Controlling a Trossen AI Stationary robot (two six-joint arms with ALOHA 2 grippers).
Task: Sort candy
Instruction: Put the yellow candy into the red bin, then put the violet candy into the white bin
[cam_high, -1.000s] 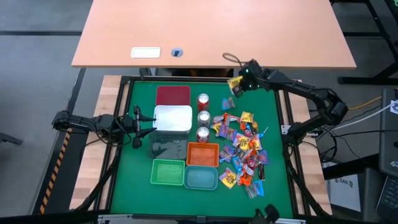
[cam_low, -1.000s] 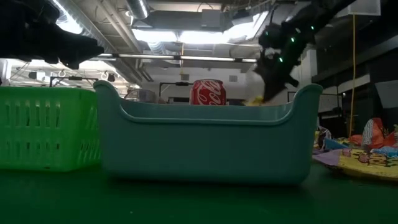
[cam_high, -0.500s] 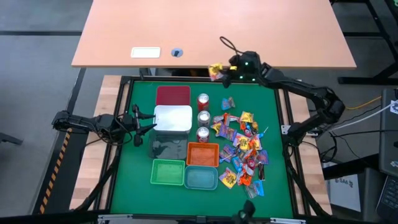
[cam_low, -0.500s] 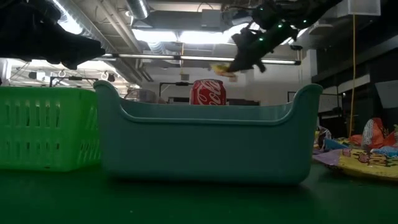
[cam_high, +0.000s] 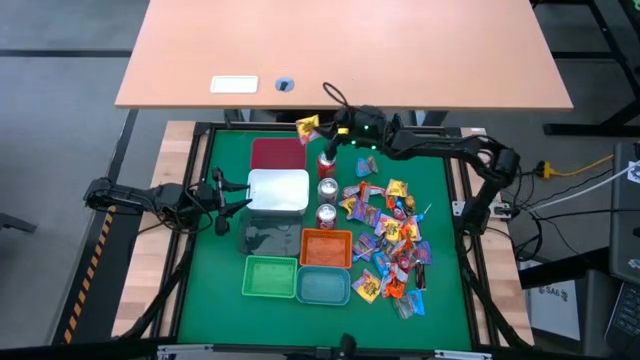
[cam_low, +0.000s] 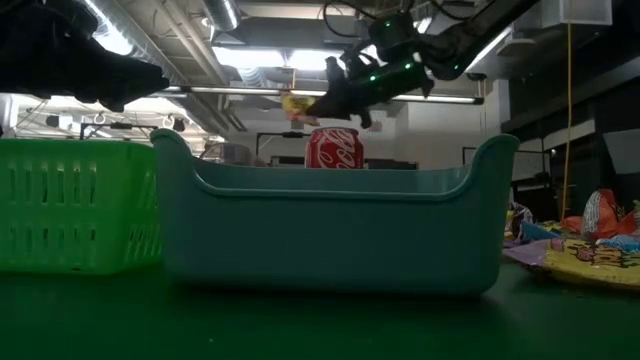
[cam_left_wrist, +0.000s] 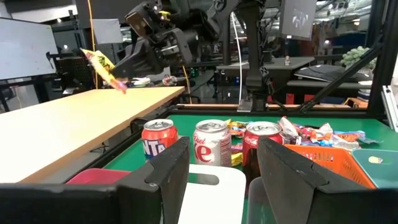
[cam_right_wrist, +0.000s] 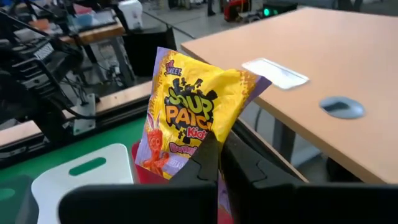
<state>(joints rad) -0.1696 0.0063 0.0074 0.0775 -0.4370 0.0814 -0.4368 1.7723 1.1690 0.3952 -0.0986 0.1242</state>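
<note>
My right gripper (cam_high: 322, 128) is shut on a yellow wrapped candy (cam_high: 307, 125), high above the far edge of the green mat, over the dark red bin (cam_high: 278, 153). The candy also shows in the right wrist view (cam_right_wrist: 186, 118), the left wrist view (cam_left_wrist: 104, 67) and the low view (cam_low: 296, 105). The rest of the candy (cam_high: 390, 240) lies in a heap on the mat's right half. My left gripper (cam_high: 232, 192) is open and empty at the mat's left edge, beside the white bin (cam_high: 278, 190). My right gripper pinches the yellow candy's wrapper by one edge (cam_right_wrist: 208, 140) between its two fingertips. The fingers reach roughly level from the table's right side. The candy is lifted clear and sticks out beyond the fingertips, tilted.
Three red-and-silver cans (cam_high: 327, 188) stand in a row at mid-mat. An orange bin (cam_high: 326, 247), a green basket (cam_high: 270, 277), a teal bin (cam_high: 323, 286) and a clear bin (cam_high: 265, 237) stand toward the near side. A wooden desk (cam_high: 340, 50) lies beyond the far edge.
My right gripper has carried the yellow candy toward the table's left edge along the far side, from the mat's far right corner to above the dark red bin, and up. It stays shut on the candy.
</note>
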